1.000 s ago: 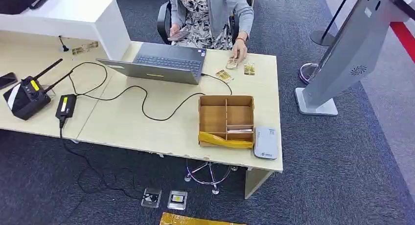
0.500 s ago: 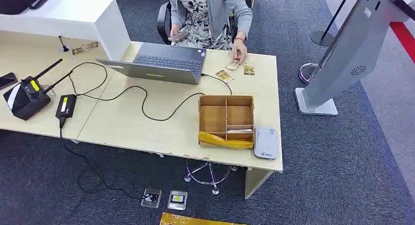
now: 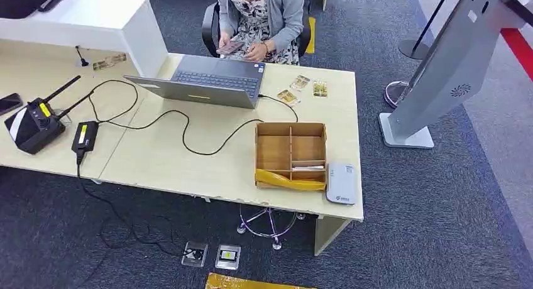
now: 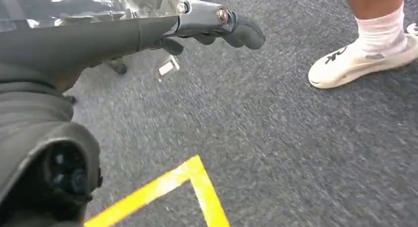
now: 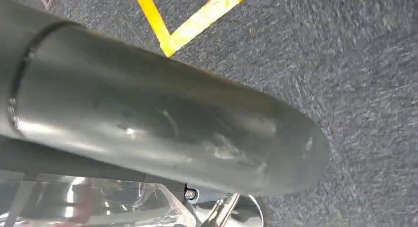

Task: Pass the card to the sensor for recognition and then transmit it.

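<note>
Head view first: the long pale wooden desk (image 3: 157, 157) runs across the middle of the frame, and toward its upper right three small patterned cards (image 3: 300, 83) lie loose beside the open grey laptop (image 3: 207, 81). The change: half a second back the seated person in the grey cardigan (image 3: 261, 16) had a hand down on those cards; now that hand is drawn back to the lap with the other, around a dark phone-like object, and the cards lie untouched. That reads as the cards being left free for the pick-up, so the task looks to be at its very start.

Lower right on the desk sits the brown divided cardboard box (image 3: 290, 152), a yellow strip along its near edge, and touching its right side the flat white-grey card reader (image 3: 341, 183), most likely the sensor. It lies well apart from the cards, nearer the robot.

Left wrist view: the left hand (image 4: 207, 27) hangs over dark grey carpet, dark fingers (image 4: 244, 32) stretched out at the upper centre of the frame, loosely extended with nothing in them. A yellow floor tape corner (image 4: 194, 180) sits at the lower centre; a person's white shoe (image 4: 360, 61) stands at the upper right.

Right wrist view: the right hand (image 5: 162, 118) shows as a broad grey cover across the frame; whether its fingers are spread or curled I cannot tell. Carpet and yellow tape lie behind.
</note>
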